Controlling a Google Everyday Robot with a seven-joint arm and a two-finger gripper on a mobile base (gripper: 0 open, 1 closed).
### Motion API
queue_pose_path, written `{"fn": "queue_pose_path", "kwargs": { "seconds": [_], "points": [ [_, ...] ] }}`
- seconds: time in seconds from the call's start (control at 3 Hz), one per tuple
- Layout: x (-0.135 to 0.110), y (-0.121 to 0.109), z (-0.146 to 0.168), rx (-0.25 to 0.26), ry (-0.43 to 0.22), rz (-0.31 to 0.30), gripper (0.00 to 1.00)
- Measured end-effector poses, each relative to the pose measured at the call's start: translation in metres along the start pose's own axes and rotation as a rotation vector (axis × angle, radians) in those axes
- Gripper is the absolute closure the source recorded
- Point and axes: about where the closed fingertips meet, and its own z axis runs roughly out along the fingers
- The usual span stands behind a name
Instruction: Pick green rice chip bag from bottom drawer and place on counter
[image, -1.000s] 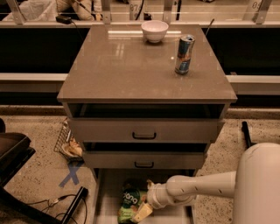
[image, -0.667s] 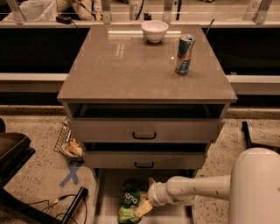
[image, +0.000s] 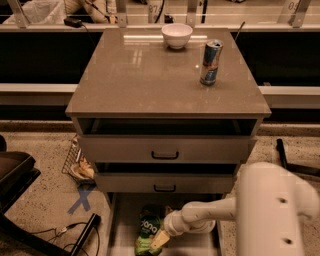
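Observation:
The green rice chip bag (image: 147, 231) lies in the open bottom drawer (image: 120, 220), its teal band with white letters facing up. My gripper (image: 159, 241) reaches in from the right and sits against the bag's lower right side, low in the drawer. The white arm (image: 272, 210) fills the lower right of the view. The counter (image: 150, 75) is the glossy grey-brown top of the cabinet above.
A white bowl (image: 176, 35) stands at the counter's far edge and a tall blue-silver can (image: 210, 62) at its right. Two upper drawers with black handles (image: 165, 155) sit above the open one. A wire basket (image: 77, 162) and a dark chair (image: 15, 175) stand at the left.
The arm has shifted slightly left and the gripper sits a little lower against the bag. The bag has not visibly moved.

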Motion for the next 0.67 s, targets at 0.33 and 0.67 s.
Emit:
{"fn": "queue_pose_path", "kwargs": {
  "seconds": [0.33,0.67],
  "points": [
    [0.026,-0.008,0.049,-0.019,0.053,0.014,0.00],
    [0.048,-0.011,0.086,-0.042,0.081,0.017,0.16]
  ]
}}
